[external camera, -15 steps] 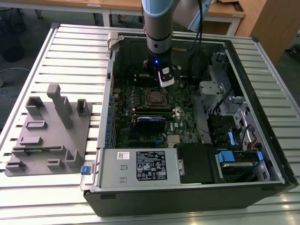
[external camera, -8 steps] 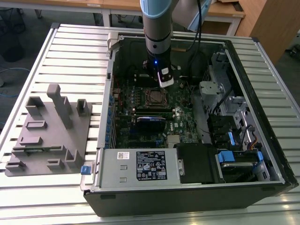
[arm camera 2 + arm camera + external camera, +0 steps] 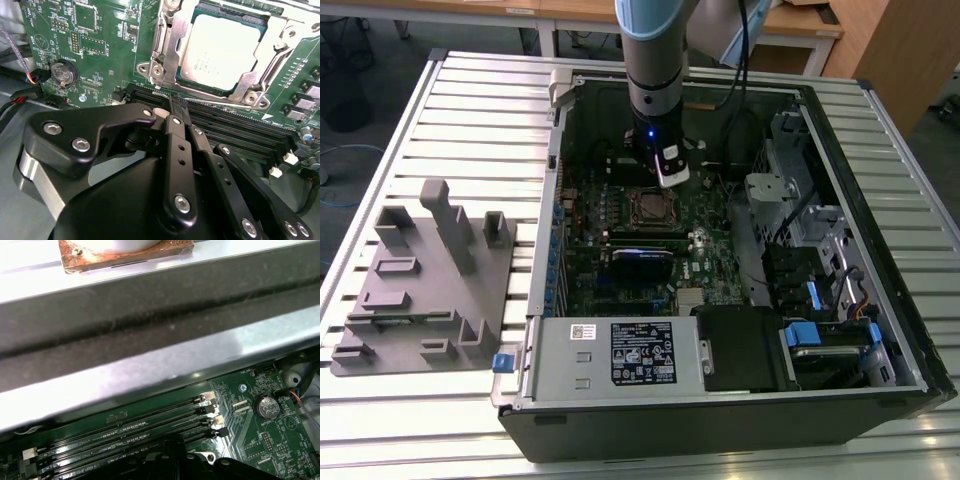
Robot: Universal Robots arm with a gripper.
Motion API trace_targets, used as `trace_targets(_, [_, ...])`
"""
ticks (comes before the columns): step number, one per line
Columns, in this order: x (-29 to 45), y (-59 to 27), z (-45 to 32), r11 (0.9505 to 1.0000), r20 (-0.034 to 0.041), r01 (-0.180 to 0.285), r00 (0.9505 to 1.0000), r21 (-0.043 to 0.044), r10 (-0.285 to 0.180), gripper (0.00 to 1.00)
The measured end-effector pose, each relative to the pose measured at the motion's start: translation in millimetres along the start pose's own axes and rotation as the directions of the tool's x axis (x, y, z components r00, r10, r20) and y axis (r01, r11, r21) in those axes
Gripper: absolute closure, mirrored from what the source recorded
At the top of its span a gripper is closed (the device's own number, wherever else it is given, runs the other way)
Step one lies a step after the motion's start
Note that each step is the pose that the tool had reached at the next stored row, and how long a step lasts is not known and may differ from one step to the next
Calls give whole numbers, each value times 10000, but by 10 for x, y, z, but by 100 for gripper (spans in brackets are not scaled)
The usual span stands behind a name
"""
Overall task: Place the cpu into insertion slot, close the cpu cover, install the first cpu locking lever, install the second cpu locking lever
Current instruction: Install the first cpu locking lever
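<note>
Slatted desk (image 3: 470,110) carries open PC case (image 3: 880,390). Cpu (image 3: 220,50) seated in socket, cover (image 3: 165,45) down around it. Jaws (image 3: 172,107) together, empty, just beside socket, over RAM slots (image 3: 235,132).

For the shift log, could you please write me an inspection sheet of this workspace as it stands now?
Surface: slatted metal table, carrying an open computer case.
Job's things: cpu seated in its socket; cpu cover lies closed around it.
Clutter: grey fixture block at the exterior view's left, outside the case.
Claw: claw shut, empty, tips close above the memory slots beside the socket.
Cables: red and black wires near the coin battery; dark cable along the arm.
Surroundings: wooden desks behind the table.
</note>
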State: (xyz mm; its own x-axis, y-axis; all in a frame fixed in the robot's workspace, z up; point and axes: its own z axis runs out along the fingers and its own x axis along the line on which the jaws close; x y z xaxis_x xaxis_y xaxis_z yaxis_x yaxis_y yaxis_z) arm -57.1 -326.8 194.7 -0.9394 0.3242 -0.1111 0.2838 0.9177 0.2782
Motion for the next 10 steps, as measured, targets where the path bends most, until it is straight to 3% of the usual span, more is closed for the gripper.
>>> trace_targets(10, [-3,-57,-9,10000,44,11,10000,-19,-11,90])
